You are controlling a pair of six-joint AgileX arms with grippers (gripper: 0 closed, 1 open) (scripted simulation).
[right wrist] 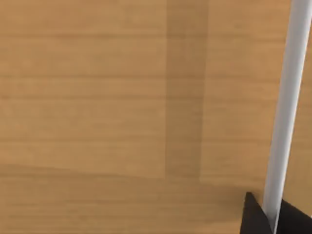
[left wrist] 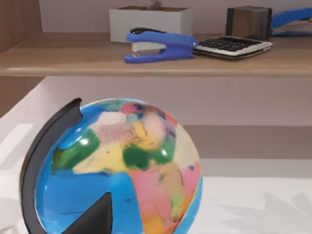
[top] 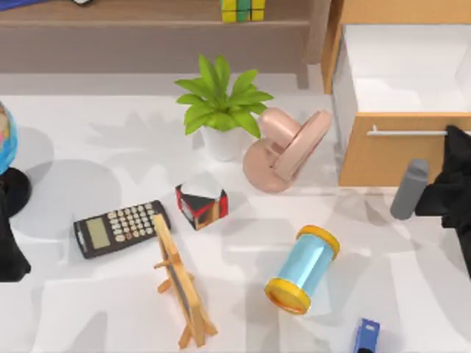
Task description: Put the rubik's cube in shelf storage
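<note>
Rubik's cube (top: 243,9) sits on shelf storage (top: 147,29). Right end effector (right wrist: 271,220) clamped on drawer handle (right wrist: 287,107) (left arm parked by globe (left wrist: 117,165)).

rubik's cube (top: 243,9) on shelf storage (top: 147,22) (rear), plant (top: 221,103) before

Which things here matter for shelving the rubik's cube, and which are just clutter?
Job:
rubik's cube, already on the shelf
shelf
right gripper, at the drawer handle

Lying about:
globe
calculator
red cube
plant
easel
blue cylinder
stapler
</note>
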